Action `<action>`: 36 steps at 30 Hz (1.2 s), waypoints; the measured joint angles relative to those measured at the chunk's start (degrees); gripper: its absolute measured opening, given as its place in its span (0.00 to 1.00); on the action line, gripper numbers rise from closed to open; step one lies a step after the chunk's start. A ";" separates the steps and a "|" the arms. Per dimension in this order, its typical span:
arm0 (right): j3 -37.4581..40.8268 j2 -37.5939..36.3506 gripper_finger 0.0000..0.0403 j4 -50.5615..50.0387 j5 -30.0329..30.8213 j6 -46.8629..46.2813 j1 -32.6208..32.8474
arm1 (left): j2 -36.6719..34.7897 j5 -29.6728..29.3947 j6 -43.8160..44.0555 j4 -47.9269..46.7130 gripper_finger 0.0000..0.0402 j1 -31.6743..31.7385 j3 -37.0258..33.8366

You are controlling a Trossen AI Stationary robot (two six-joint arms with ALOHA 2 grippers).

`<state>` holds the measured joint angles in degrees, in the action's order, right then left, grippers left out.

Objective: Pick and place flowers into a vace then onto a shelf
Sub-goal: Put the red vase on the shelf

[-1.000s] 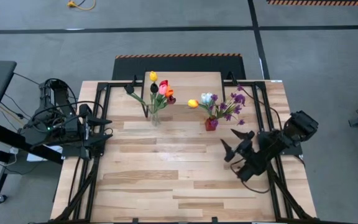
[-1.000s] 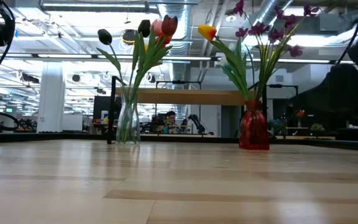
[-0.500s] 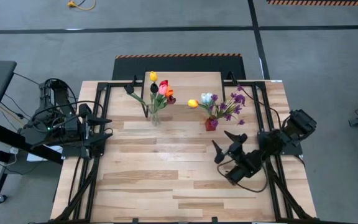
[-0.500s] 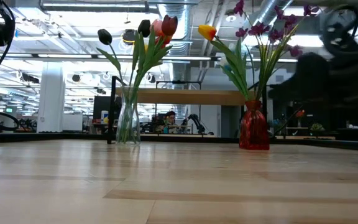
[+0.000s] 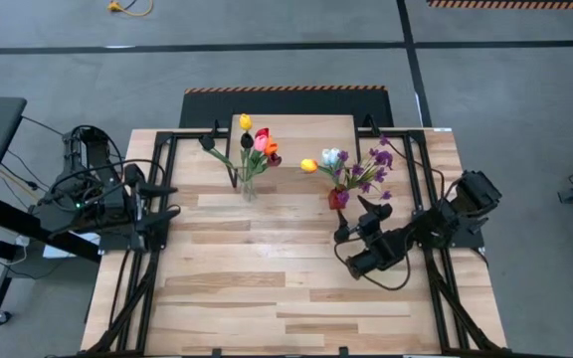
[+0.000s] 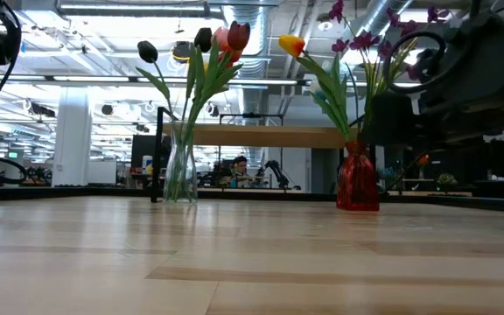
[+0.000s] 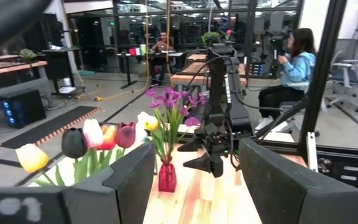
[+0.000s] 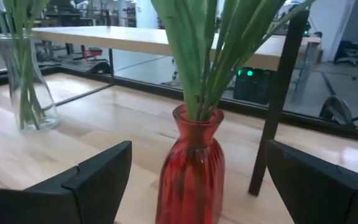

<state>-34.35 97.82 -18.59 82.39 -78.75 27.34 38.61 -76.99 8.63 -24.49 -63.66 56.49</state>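
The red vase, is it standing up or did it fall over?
Standing up. The red vase sits upright on the table with green stems rising from its neck, just ahead of the right gripper's open jaws.

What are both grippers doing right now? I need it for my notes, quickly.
Left gripper: open, empty, waiting at the table's left edge.
Right gripper: open, empty, its fingers just short of the red vase, not touching it.

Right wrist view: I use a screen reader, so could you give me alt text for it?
A red vase holding green stems stands on the table, framed between the right gripper's open fingers. A clear vase of stems stands farther off, and the shelf stands behind both.
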 joint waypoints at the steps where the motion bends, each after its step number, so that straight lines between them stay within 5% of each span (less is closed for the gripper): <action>1: 0.00 0.00 0.88 0.04 -0.01 0.60 -0.13 | 0.00 -0.50 0.01 0.00 0.55 0.00 0.00; 22: 0.01 5.34 0.88 9.20 1.78 2.24 -2.12 | 0.00 -3.05 -0.16 0.39 0.55 0.00 0.00; 36: 0.02 6.43 0.88 8.54 3.06 0.69 -3.04 | 0.00 -3.24 -8.30 8.50 0.55 0.00 0.04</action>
<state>-34.33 104.25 -10.05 85.45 -78.06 24.30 38.61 -80.23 0.33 -15.99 -63.66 56.53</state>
